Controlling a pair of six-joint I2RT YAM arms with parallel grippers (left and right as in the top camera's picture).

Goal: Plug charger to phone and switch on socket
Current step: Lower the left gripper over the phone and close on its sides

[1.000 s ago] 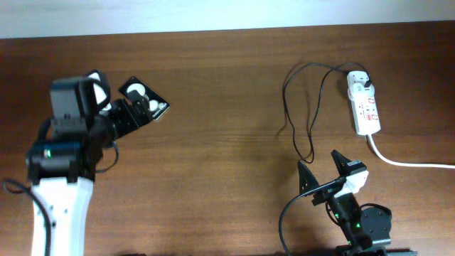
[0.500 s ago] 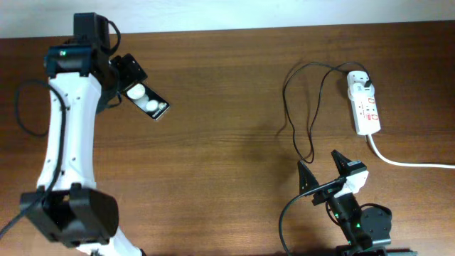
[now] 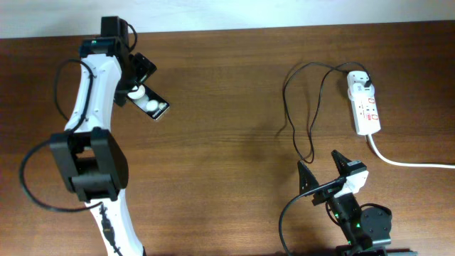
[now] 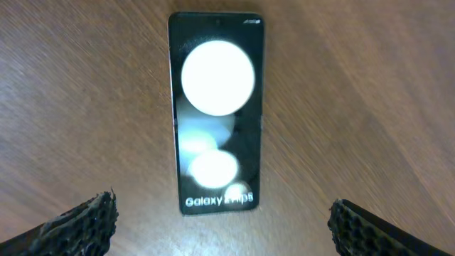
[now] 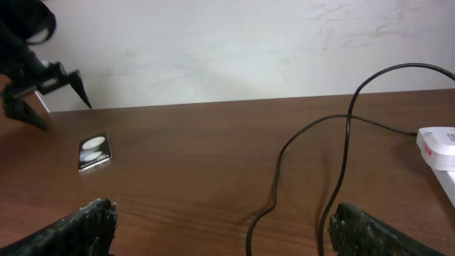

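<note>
The black phone point(image 3: 152, 106) lies flat at the far left of the table, its white spots and white text showing in the left wrist view point(image 4: 215, 114). My left gripper point(image 3: 134, 78) is open and empty, hovering just behind the phone with a finger on each side point(image 4: 220, 229). The charger's thin black cable point(image 3: 304, 107) loops on the right, and its white plug adapter point(image 3: 360, 82) sits in the white socket point(image 3: 367, 112). The cable's looped bend lies on the table in front of my right gripper point(image 3: 325, 173), which is open and empty near the front edge point(image 5: 224, 227).
The socket's thick white cord point(image 3: 405, 163) runs off to the right edge. A pale wall point(image 5: 227, 43) rises behind the table's far edge. Bare brown tabletop point(image 3: 220, 135) lies between the phone and the cable.
My left arm has stretched away to the far left back, bringing its open gripper over the phone. The phone, cable, socket and right arm have not moved.
</note>
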